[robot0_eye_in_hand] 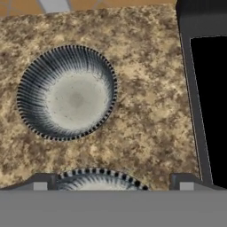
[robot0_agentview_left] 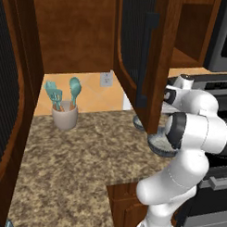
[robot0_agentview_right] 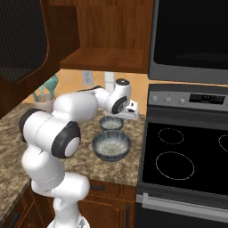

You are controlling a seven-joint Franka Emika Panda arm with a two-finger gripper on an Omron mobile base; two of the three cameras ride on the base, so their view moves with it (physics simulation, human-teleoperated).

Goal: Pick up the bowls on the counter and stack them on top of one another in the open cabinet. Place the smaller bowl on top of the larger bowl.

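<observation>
- The gripper (robot0_eye_in_hand: 113, 181) hangs over the counter (robot0_agentview_left: 77, 151) near its stove-side edge, fingers (robot0_eye_in_hand: 43, 181) spread wide apart with nothing between them.
- The larger bowl (robot0_agentview_right: 111, 145) sits close to the counter's front edge, just beside the stovetop (robot0_agentview_right: 187, 160); the smaller bowl (robot0_agentview_right: 111, 123) lies behind it, toward the wall, the two just apart.
- Judged step: reaching for the larger bowl, which must go into the open cabinet (robot0_agentview_right: 107, 58) first.
- To do it well: lower so one finger goes inside the rim and the other outside, pinch the wall, lift level, and clear the cabinet door (robot0_agentview_left: 140, 56).
- No readable brand or writing; the oven panel's display (robot0_agentview_right: 205, 99) is too small to read.
</observation>
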